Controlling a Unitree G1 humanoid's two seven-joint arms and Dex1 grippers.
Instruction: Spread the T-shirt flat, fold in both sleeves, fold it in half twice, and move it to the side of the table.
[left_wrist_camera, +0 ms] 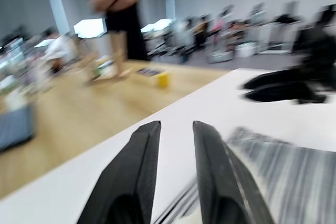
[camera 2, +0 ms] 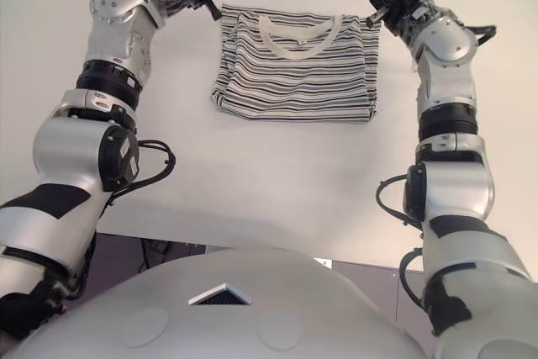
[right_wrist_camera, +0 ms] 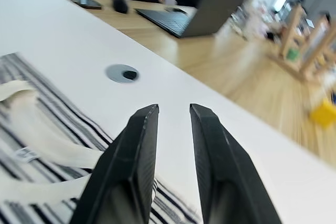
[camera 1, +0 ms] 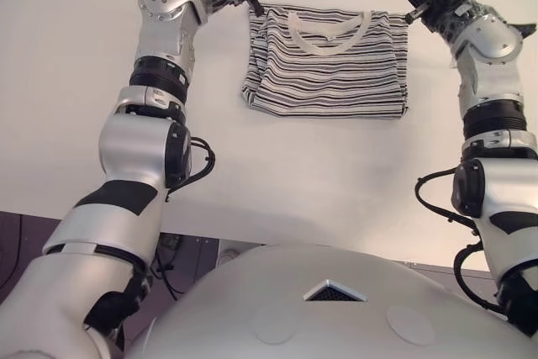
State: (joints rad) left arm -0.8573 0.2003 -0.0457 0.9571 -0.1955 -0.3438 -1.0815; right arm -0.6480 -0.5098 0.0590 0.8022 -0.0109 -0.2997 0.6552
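Striped T-shirt (camera 1: pixel 328 69), sleeves folded in, lying flat on the white tabletop (camera 1: pixel 319 174) toward 12 o'clock, left hand (left_wrist_camera: pixel 176 124) being held released at its 10 o'clock corner, right hand (right_wrist_camera: pixel 174 107) released at 2 o'clock

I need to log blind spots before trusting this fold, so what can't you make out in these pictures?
T-shirt sleeves: head views, hidden by the folded cloth on top.
Left tool: head views, partly cut off by the top edge; contact with the shirt's corner unclear.
Shirt stripes: left wrist view, blurred.
Shirt corner below the right tool: right wrist view, hidden by its fingers.
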